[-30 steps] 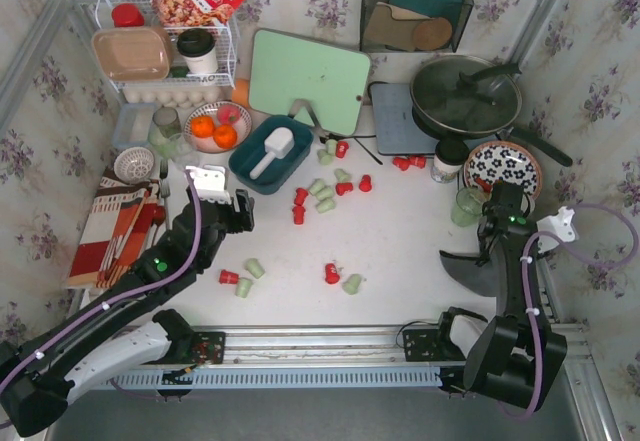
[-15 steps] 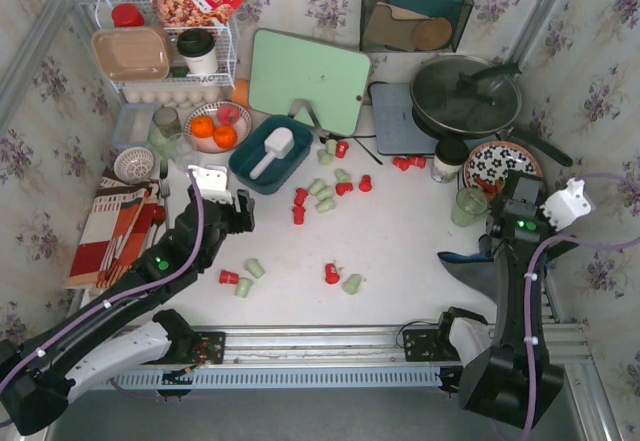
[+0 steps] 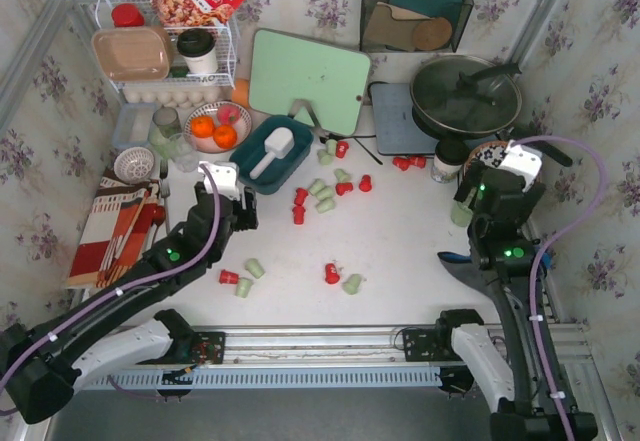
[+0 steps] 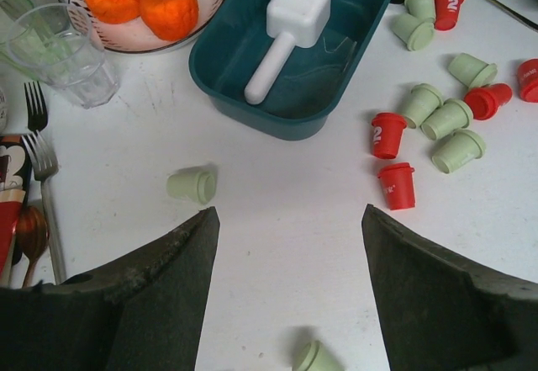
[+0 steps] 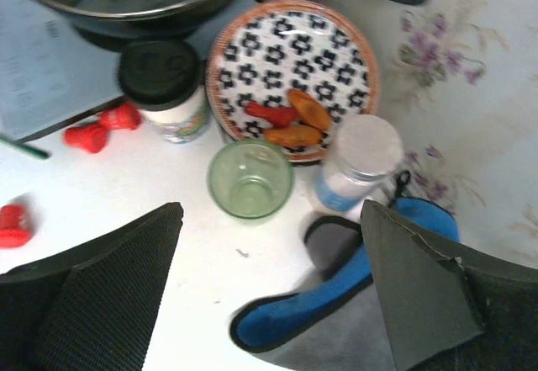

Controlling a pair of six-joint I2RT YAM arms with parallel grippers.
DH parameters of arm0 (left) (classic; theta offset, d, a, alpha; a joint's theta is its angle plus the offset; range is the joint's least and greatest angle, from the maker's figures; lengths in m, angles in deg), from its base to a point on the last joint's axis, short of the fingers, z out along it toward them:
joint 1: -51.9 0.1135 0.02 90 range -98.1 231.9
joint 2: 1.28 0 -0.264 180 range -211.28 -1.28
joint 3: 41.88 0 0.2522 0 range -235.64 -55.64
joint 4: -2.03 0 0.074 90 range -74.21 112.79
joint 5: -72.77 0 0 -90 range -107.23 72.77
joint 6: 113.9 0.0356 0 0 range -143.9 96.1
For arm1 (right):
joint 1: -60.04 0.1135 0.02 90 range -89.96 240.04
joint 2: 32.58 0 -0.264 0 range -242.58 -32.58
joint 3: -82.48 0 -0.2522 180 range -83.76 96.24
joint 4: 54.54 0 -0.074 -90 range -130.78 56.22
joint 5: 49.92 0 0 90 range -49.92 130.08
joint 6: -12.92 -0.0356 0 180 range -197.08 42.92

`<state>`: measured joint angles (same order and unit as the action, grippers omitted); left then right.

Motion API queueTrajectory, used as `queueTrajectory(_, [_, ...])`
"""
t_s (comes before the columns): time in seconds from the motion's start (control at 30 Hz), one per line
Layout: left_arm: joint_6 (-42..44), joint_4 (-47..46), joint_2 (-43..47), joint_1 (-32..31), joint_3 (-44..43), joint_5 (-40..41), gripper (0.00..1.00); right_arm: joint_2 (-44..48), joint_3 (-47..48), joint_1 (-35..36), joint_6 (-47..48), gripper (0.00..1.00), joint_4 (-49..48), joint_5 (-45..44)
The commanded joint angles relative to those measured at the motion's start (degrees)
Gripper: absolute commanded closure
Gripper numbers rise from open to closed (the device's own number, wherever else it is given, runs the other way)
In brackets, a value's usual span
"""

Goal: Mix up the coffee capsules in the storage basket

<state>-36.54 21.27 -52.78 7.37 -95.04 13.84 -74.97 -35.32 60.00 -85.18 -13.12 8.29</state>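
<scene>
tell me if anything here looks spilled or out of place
Yes: the coffee capsules lie scattered over the table, red and green alike, many tipped on their sides. None is in the teal basket, which holds only a white scoop.

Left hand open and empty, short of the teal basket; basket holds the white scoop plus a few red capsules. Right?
Not quite. The storage basket holds only the white scoop; the coffee capsules all lie on the table outside it, per the left wrist view. The left hand is open and empty.
</scene>
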Motion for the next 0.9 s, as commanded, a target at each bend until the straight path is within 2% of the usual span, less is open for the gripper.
queueTrajectory(0.0, [0.61,-0.61,-1.28,0.15,-1.01,1.42,0.28,0.34,-0.85,8.51,1.67,0.07,-5.18,-1.40])
queueTrajectory(0.1, [1.17,-0.76,-2.60,0.23,-1.57,1.01,0.28,0.41,-4.30,15.78,1.10,0.10,-9.37,-1.18])
queueTrajectory(0.3, [4.49,-1.65,-6.33,1.00,-3.83,-7.10,0.31,1.10,-17.85,28.09,6.11,0.10,-28.22,2.84])
queueTrajectory(0.53, [1.65,5.70,-15.86,6.15,-13.58,-11.58,0.32,-0.07,-29.87,30.42,6.71,0.10,-48.93,9.85])
queueTrajectory(0.63, [-0.48,9.33,-20.81,10.59,-18.81,-18.79,0.32,-1.96,-33.71,30.38,10.59,0.08,-55.94,10.98])
queueTrajectory(0.73, [-1.01,14.37,-27.64,15.41,-27.09,-25.43,0.34,-2.18,-35.56,30.43,9.21,0.07,-57.12,10.11])
queueTrajectory(0.87, [1.76,21.79,-40.60,18.58,-38.82,-27.54,0.39,1.42,-34.64,30.40,8.07,0.07,-54.32,13.18])
